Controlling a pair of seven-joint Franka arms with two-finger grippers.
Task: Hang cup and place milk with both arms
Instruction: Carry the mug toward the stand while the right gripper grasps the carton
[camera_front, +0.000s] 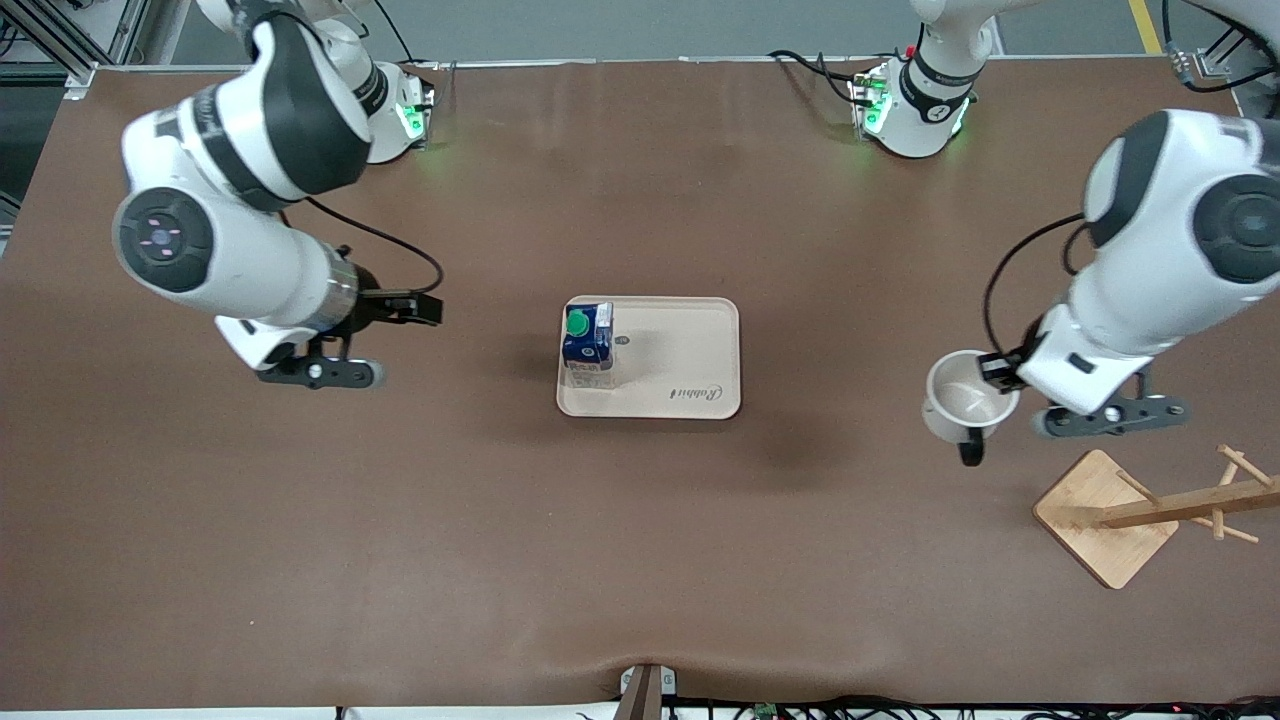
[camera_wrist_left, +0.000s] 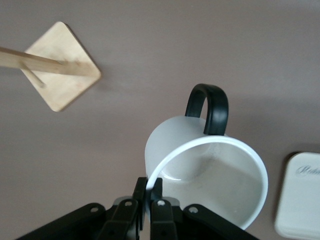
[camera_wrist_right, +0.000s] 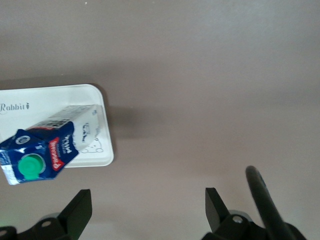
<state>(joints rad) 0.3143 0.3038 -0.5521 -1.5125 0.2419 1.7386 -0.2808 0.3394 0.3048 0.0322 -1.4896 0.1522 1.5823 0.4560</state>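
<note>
Our left gripper (camera_wrist_left: 148, 202) is clamped tight on the rim of the cup (camera_wrist_left: 207, 175), one finger inside and one outside, and holds it up in the air tilted, black handle (camera_wrist_left: 209, 107) pointing away from the wrist. Using the rack (camera_front: 1150, 515) as our landmark, the cup hangs over bare table near its square base, toward the tray (camera_front: 700, 350).

Our right gripper (camera_wrist_right: 148, 210) moves toward the milk with jaws spread wide and empty, over the table well apart from the rack. The milk (camera_front: 588, 335) stands on the tray, also well apart from the rack.

We judge the milk still to be grasped and the hanging step under way. Next we must carry the cup to the rack and thread the handle onto a peg.
</note>
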